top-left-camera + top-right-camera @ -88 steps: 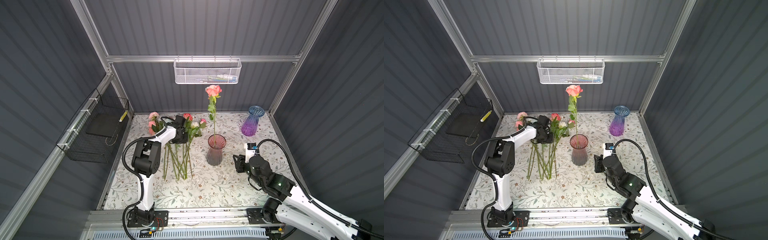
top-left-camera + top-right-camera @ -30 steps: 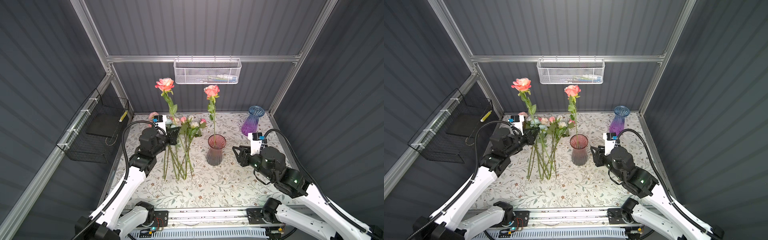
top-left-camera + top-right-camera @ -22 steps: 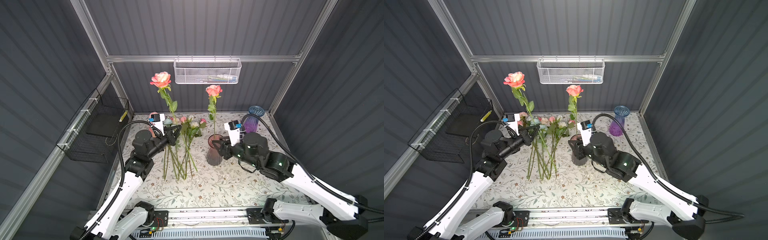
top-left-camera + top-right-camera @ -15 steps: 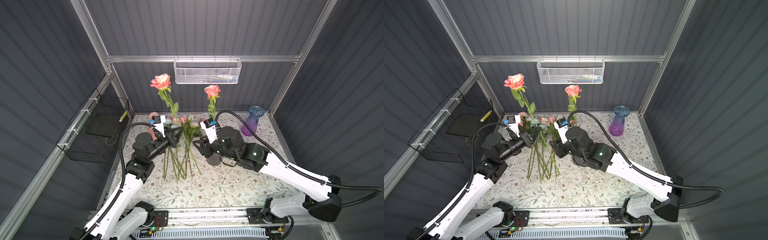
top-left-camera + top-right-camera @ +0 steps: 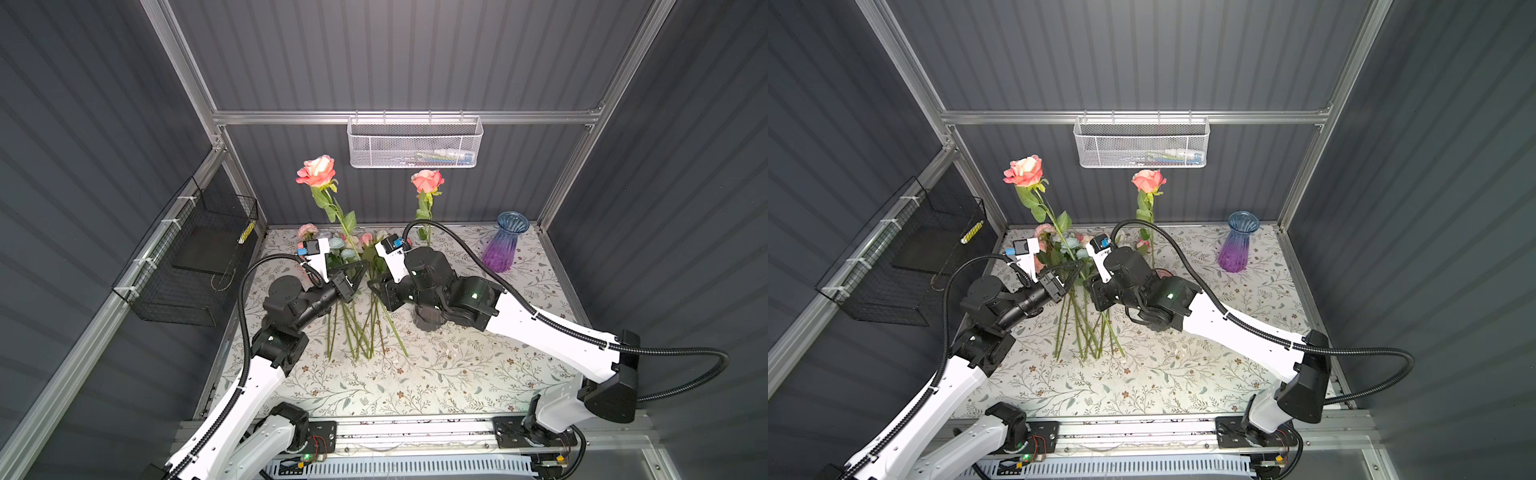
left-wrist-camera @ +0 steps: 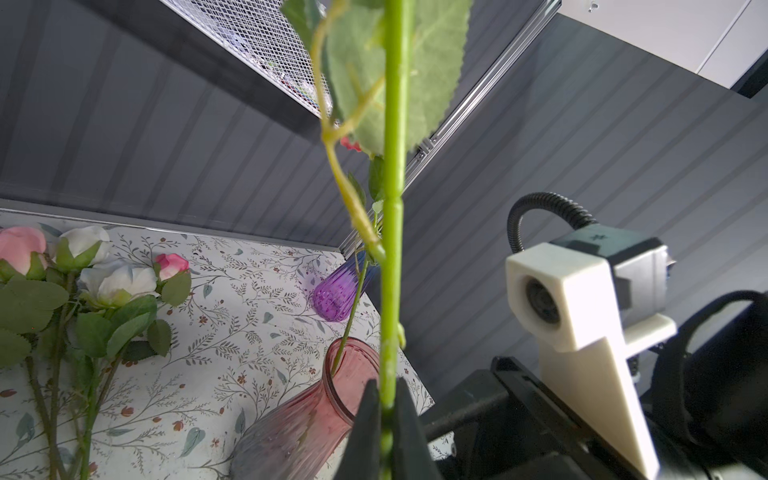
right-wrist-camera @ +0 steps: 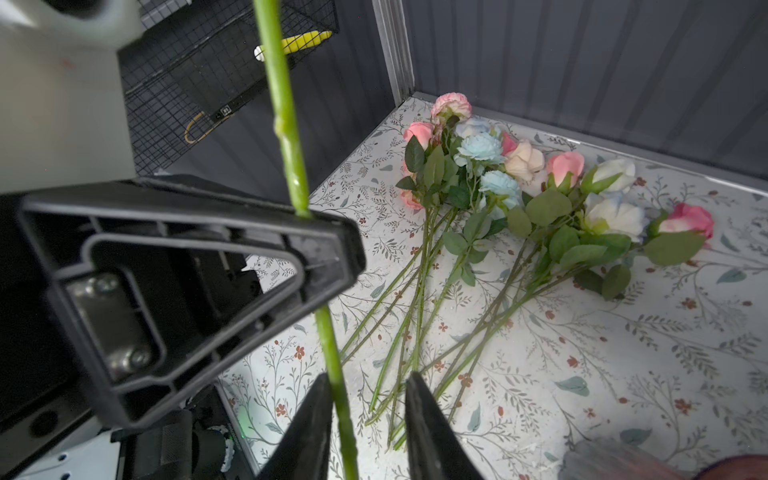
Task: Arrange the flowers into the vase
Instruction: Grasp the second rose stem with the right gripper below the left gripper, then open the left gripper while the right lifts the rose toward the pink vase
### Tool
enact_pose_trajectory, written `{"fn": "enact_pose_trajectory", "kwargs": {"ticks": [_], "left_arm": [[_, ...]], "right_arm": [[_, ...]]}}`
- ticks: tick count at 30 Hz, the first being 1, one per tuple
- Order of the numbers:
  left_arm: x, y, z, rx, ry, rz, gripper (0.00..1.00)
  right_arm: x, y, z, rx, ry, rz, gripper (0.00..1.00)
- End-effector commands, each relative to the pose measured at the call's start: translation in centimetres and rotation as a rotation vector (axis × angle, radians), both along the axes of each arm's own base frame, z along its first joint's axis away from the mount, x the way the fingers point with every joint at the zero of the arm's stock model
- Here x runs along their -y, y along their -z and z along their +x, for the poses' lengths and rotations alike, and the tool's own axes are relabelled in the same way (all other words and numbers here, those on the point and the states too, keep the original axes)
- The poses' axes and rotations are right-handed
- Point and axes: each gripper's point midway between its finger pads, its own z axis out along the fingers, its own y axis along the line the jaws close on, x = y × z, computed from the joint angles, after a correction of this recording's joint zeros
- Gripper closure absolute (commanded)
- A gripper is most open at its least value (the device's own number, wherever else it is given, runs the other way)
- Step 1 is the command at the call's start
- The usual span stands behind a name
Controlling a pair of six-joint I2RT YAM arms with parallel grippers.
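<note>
With the left claw (image 6: 386, 388) clamped on the upright coral rose (image 5: 316, 171) over the loose flowers (image 7: 519, 183) lying on the tabletop (image 5: 415, 374), centre the right claw (image 7: 368, 386), jaws apart around the stem, pinch squarely before any release, then aim for the pink vase (image 6: 307, 424).

**Leaf-printed tabletop and its load**

The patterned tabletop (image 7: 623, 332) carries a loose bunch of flowers (image 7: 482, 183) lying flat, below and ahead of the right claw (image 7: 368, 378). A pink vase (image 6: 299, 432) stands just behind that claw, and a purple vase (image 5: 500, 249) stands well apart from it.
</note>
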Motion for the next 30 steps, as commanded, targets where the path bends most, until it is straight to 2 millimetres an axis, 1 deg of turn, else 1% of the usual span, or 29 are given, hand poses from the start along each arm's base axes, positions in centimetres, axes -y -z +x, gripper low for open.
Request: {"fn": "enact_pose_trajectory", "kwargs": {"ticks": [1, 8, 13, 15, 16, 17, 18, 19, 20, 23, 24, 27, 30], "left_arm": [[0.1, -0.9, -0.6, 0.029, 0.019, -0.027, 1.00], [0.1, -1.0, -0.5, 0.027, 0.016, -0.029, 1.00], [0.0, -1.1, -0.4, 0.025, 0.007, -0.032, 1.00], [-0.2, -1.1, -0.4, 0.021, -0.005, -0.033, 0.94], [-0.3, -1.1, -0.4, 0.021, -0.006, -0.032, 0.86], [-0.3, -1.0, -0.5, 0.019, -0.011, -0.027, 0.68], [-0.5, -1.0, -0.5, 0.020, -0.024, -0.015, 0.48], [-0.9, -1.0, -0.5, 0.016, -0.044, -0.001, 0.34], [-1.2, -1.2, -0.7, 0.026, -0.060, 0.024, 0.25], [-2.8, -1.6, -1.1, 0.049, -0.143, 0.087, 0.14], [-3.4, -1.7, -1.3, 0.059, -0.169, 0.105, 0.12], [-4.9, -1.7, -1.9, 0.069, -0.242, 0.137, 0.10], [-7.3, -0.8, -2.2, 0.043, -0.358, 0.142, 0.09]], "right_arm": [[-0.8, -0.8, -0.1, 0.005, -0.019, 0.013, 0.78], [-0.9, -0.3, -0.1, 0.007, -0.017, 0.007, 0.89], [-0.7, -0.6, -0.3, 0.022, -0.026, 0.017, 0.94], [-0.7, -0.5, -0.4, 0.024, -0.030, 0.018, 0.95], [-0.8, -0.5, -0.5, 0.027, -0.036, 0.021, 0.95], [-0.7, -0.5, -0.5, 0.030, -0.033, 0.020, 0.95], [-0.6, -0.4, -0.5, 0.033, -0.028, 0.017, 0.95], [-0.5, -0.5, -0.4, 0.038, -0.024, 0.014, 0.95], [-0.3, -0.4, -0.4, 0.044, -0.021, 0.008, 0.95], [0.3, -0.6, -0.2, 0.067, 0.000, -0.005, 0.95], [0.7, -0.7, -0.1, 0.078, 0.012, -0.009, 0.95], [1.6, -1.3, 0.3, 0.113, 0.050, -0.011, 0.95], [2.7, -2.3, 0.8, 0.165, 0.101, -0.002, 0.95]]}}
